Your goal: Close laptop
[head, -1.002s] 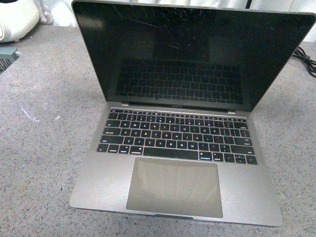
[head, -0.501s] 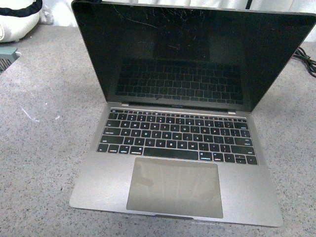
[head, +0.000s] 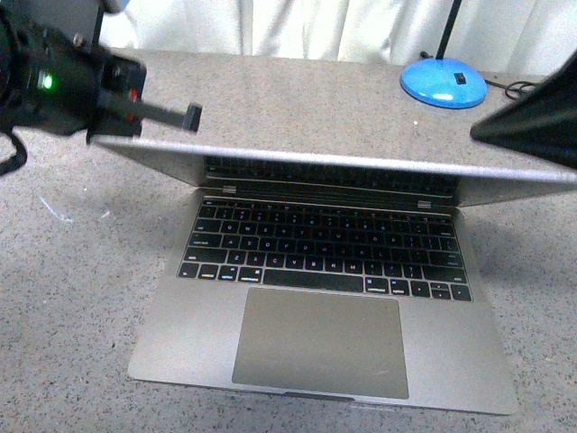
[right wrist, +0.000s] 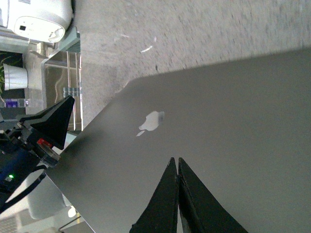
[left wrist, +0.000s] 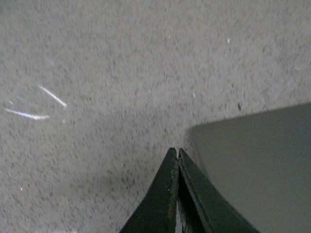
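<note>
Sitting mid-counter (head: 72,271), the laptop (head: 320,298) has its lid tipped far forward over the black keys, so the front view sees it nearly edge-on. The left gripper (left wrist: 177,154), fingers pressed together, is at the lid's 10 o'clock corner; I cannot tell whether it touches. The right gripper (right wrist: 175,164), fingers likewise together, is at the lid's back near the apple logo (right wrist: 149,122), toward 2 o'clock. A blue lamp base (head: 444,84) stands at 1 o'clock.

Lamp base (head: 444,83) behind laptop (head: 320,298)
</note>
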Controlling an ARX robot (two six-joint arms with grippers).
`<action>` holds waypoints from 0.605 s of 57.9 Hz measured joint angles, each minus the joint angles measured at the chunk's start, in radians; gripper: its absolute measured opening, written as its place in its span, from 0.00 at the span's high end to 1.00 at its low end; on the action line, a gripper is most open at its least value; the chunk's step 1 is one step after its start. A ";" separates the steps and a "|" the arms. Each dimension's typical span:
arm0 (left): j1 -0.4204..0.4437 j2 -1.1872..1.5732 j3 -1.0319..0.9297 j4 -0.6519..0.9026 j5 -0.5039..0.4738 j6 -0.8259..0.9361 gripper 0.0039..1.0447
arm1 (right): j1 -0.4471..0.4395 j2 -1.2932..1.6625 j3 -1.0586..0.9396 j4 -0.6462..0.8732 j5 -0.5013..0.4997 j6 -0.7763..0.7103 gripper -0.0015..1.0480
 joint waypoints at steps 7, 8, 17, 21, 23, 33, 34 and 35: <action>0.005 0.000 -0.086 0.039 -0.003 -0.033 0.96 | 0.020 -0.004 -0.128 0.082 0.007 0.080 0.99; 0.007 0.000 -0.102 0.045 -0.002 -0.040 0.96 | 0.024 -0.003 -0.151 0.090 0.013 0.089 0.99; 0.014 0.010 -0.181 0.108 0.003 -0.086 0.96 | 0.043 0.033 -0.267 0.165 0.036 0.135 0.99; 0.018 0.019 -0.202 0.133 0.005 -0.102 0.96 | 0.047 0.056 -0.307 0.199 0.042 0.146 0.99; 0.021 0.024 -0.211 0.145 0.010 -0.106 0.96 | 0.050 0.071 -0.335 0.221 0.048 0.151 0.99; 0.061 0.009 -0.266 0.244 0.059 -0.165 0.96 | 0.032 0.031 -0.388 0.286 0.179 0.121 0.99; 0.064 0.002 -0.269 0.252 0.063 -0.174 0.96 | 0.031 0.019 -0.388 0.286 0.198 0.111 0.99; 0.068 -0.006 -0.272 0.258 0.066 -0.177 0.96 | 0.031 0.008 -0.388 0.288 0.216 0.101 0.99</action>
